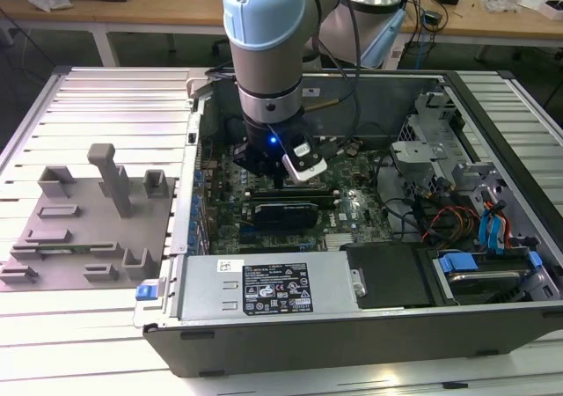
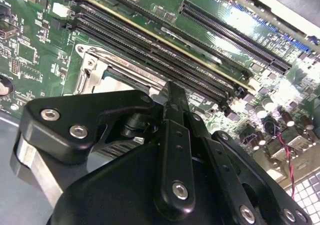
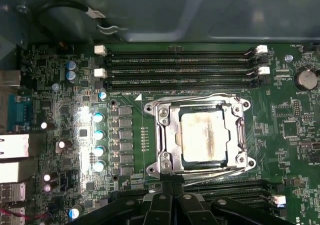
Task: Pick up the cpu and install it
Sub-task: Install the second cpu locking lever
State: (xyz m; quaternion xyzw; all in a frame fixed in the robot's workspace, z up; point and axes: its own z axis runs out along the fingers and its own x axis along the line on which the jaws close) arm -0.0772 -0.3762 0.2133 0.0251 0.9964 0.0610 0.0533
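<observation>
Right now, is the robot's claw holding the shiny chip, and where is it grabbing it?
No. The cpu lies in its metal-framed socket, and the gripper sits beside it without touching. Nothing shows between its fingers.

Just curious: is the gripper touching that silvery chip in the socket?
Apart. In the first wrist view, the cpu lies in its metal-framed socket, while the gripper sits clear of it, the socket's metal frame between them.

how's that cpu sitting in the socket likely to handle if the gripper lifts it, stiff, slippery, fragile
The cpu looks like a flat metal-topped square, so probably stiff and unlikely to roll or tip. Its smooth, smeared top may be slippery. It lies low inside the metal socket frame, so its edges seem hard to reach, and a skewed lift could plausibly harm the socket beneath.
</observation>
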